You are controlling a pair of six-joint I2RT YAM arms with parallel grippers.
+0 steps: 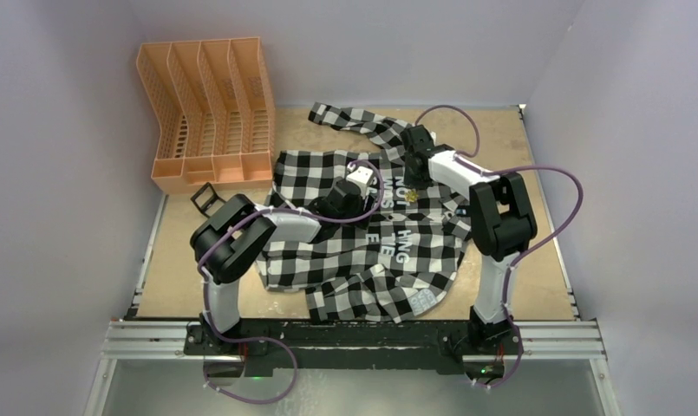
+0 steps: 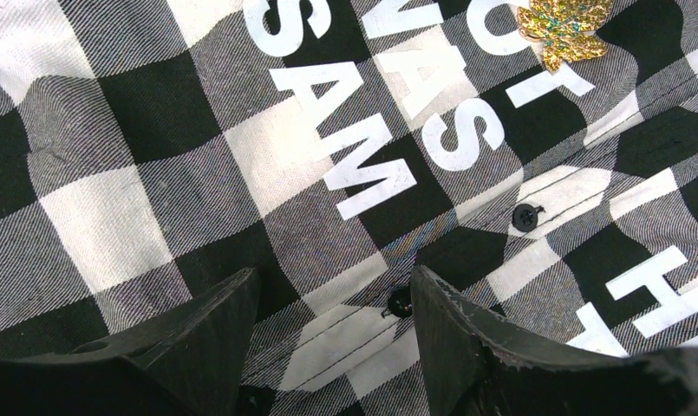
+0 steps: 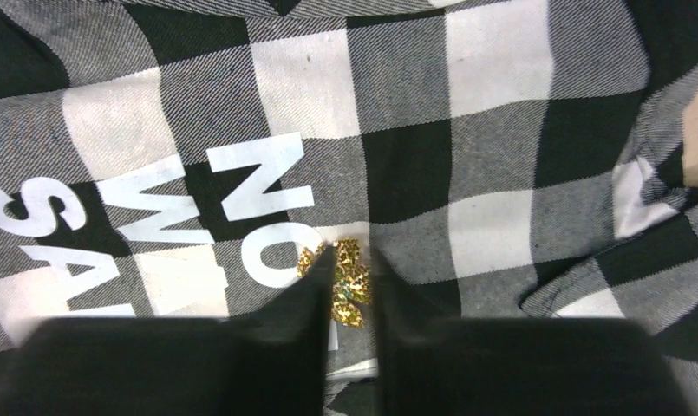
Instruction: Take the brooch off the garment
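Garment: large black-and-white buffalo-check cloth shirt, spread on the table. The white block lettering printed down its front is our landmark.
Brooch: small gold-coloured metal pin with a ragged leaf shape, not yet off the cloth. It sits at the end of the word NOT, touching the lettering.
Right gripper: directly over the brooch, one black finger on each side, jaws standing narrow. We cannot tell whether the pads already bite the metal.
Left gripper: released and holding nothing, low over the button placket just beside the lettering, well apart from the brooch.
Key relation: the brooch lies between the right fingertips, not ahead of them, so the right arm is plainly nearer.
Axis: the outline is about as wide as it is long. The pin shaft is hidden, so we cannot read its direction.
Judgement: we expect a firm pinch is needed next, then a pull away from the cloth.
Risk: the fabric may lift with the pin.
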